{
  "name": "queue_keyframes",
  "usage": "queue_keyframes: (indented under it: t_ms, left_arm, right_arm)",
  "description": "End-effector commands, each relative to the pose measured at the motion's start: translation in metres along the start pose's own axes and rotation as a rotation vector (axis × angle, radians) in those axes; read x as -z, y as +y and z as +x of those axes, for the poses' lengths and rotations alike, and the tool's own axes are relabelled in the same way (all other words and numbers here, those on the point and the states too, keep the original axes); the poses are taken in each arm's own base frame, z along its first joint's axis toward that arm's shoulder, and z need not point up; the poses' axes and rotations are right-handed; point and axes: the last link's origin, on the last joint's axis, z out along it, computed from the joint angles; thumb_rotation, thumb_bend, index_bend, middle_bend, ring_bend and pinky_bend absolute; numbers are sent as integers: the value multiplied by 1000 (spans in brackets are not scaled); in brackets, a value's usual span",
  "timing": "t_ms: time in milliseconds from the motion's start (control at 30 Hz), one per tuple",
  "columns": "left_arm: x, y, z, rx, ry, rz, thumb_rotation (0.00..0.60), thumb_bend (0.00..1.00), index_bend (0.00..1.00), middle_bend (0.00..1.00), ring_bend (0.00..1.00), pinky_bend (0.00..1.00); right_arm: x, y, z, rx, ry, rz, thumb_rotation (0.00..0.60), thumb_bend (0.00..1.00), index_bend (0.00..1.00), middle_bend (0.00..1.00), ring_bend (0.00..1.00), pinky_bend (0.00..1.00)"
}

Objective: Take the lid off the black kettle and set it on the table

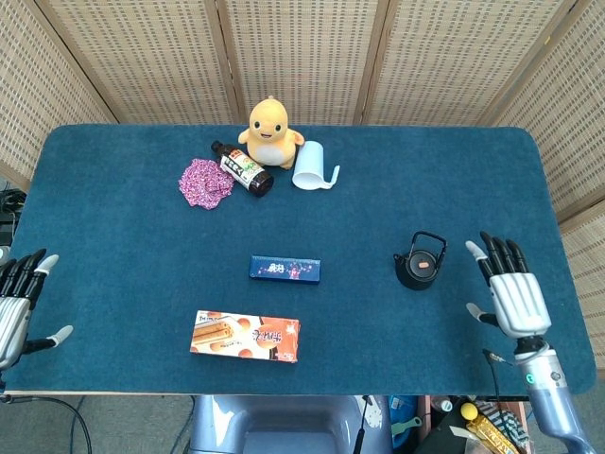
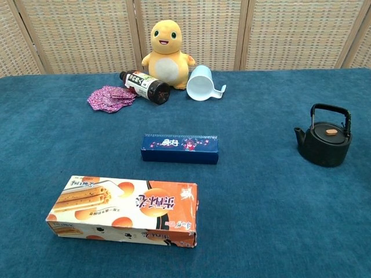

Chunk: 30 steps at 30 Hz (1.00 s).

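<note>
The black kettle (image 1: 419, 264) (image 2: 323, 140) stands upright on the right part of the blue table, handle raised. Its lid (image 2: 330, 132), with a small orange knob (image 1: 423, 266), sits on the kettle. My right hand (image 1: 511, 288) hovers over the table to the right of the kettle, apart from it, fingers spread and empty. At the table's left front edge my left hand (image 1: 17, 305) is open and holds nothing. Neither hand shows in the chest view.
A dark blue box (image 1: 285, 269) lies mid-table and an orange snack box (image 1: 245, 336) nearer the front. At the back are a yellow plush toy (image 1: 269, 130), a dark bottle (image 1: 243, 168) on its side, a tipped white cup (image 1: 311, 166) and a pink cloth (image 1: 206, 182).
</note>
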Motion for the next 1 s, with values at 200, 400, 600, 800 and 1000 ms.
queue_keyframes:
  t_ms: [200, 400, 600, 800, 1000]
  left_arm:
    - [-3, -2, -2, -8, -7, 10, 600, 159, 0, 0, 0, 0]
    - [-5, -3, -4, -8, -14, 14, 600, 160, 0, 0, 0, 0]
    - [-5, -3, -4, -5, -13, 17, 600, 160, 0, 0, 0, 0]
    - [-5, -3, -4, -5, -17, 16, 600, 159, 0, 0, 0, 0]
    - [-5, -3, -5, -6, -19, 17, 600, 160, 0, 0, 0, 0]
  right_arm:
    - [-61, -21, -11, -133, -141, -56, 600, 411, 421, 0, 0, 0]
    - [-76, -30, -29, -121, -162, -72, 600, 472, 474, 0, 0, 0]
    - [-81, -38, -40, -113, -177, -64, 600, 478, 485, 0, 0, 0]
    - [-87, -41, -51, -92, -187, -70, 600, 509, 507, 0, 0, 5]
    - [-91, -41, -60, -72, -207, -81, 600, 514, 518, 0, 0, 6]
